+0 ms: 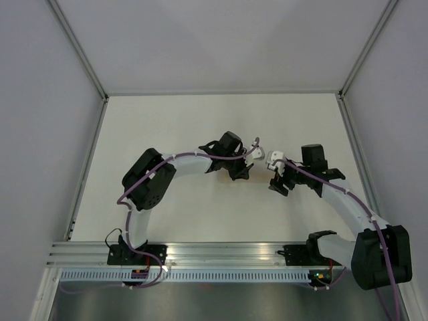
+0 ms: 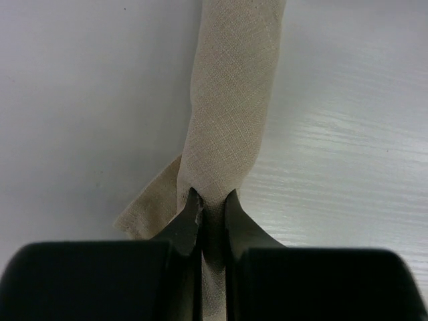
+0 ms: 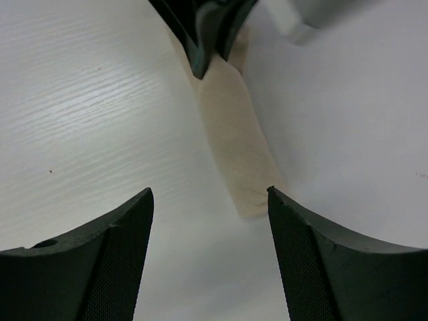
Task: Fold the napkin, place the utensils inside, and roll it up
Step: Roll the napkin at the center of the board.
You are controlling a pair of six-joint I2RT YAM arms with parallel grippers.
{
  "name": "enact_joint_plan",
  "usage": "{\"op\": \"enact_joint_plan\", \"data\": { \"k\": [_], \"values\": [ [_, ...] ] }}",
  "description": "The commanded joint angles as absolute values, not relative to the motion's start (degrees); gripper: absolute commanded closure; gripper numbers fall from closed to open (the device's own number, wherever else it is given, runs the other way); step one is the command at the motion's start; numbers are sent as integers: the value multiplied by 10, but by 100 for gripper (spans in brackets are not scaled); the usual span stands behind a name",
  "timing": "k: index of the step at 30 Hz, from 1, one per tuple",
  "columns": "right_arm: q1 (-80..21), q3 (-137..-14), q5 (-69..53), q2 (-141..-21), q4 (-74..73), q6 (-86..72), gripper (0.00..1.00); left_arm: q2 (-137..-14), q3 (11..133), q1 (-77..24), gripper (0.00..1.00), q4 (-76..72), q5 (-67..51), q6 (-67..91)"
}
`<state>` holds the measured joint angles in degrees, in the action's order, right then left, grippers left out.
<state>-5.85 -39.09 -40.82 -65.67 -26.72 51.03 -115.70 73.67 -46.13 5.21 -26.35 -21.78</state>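
The napkin (image 2: 231, 100) is a narrow beige roll lying on the white table, with a loose flap (image 2: 150, 200) sticking out at its near end. My left gripper (image 2: 212, 200) is shut on that end, the cloth pinched between its black fingers. In the right wrist view the roll's other end (image 3: 237, 154) lies on the table just ahead of my right gripper (image 3: 210, 194), which is open with nothing between its fingers. The left gripper's fingers (image 3: 204, 33) show at the top of that view. From above, the left gripper (image 1: 242, 171) and right gripper (image 1: 277, 186) face each other mid-table. The utensils are hidden.
The white table (image 1: 167, 127) is walled by grey panels on the left, far and right sides. An aluminium rail (image 1: 221, 257) with both arm bases runs along the near edge.
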Motion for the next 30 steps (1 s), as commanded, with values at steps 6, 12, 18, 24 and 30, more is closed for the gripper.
{"op": "enact_joint_plan", "data": {
  "k": [6,12,18,24,30],
  "values": [
    [-171,-325,-287,-653,-96,530,25,-1243,759,-461,98,250,-360,-192],
    [-233,-315,-235,-696,-48,537,26,-1262,787,-459,98,296,-374,-199],
    [-278,-316,-202,-734,-45,543,27,-1276,800,-454,98,321,-381,-202],
    [-294,-320,-189,-765,-52,545,37,-1286,811,-452,98,334,-386,-206],
    [-297,-316,-178,-780,-52,548,45,-1288,823,-442,87,337,-408,-198]
  ]
}}
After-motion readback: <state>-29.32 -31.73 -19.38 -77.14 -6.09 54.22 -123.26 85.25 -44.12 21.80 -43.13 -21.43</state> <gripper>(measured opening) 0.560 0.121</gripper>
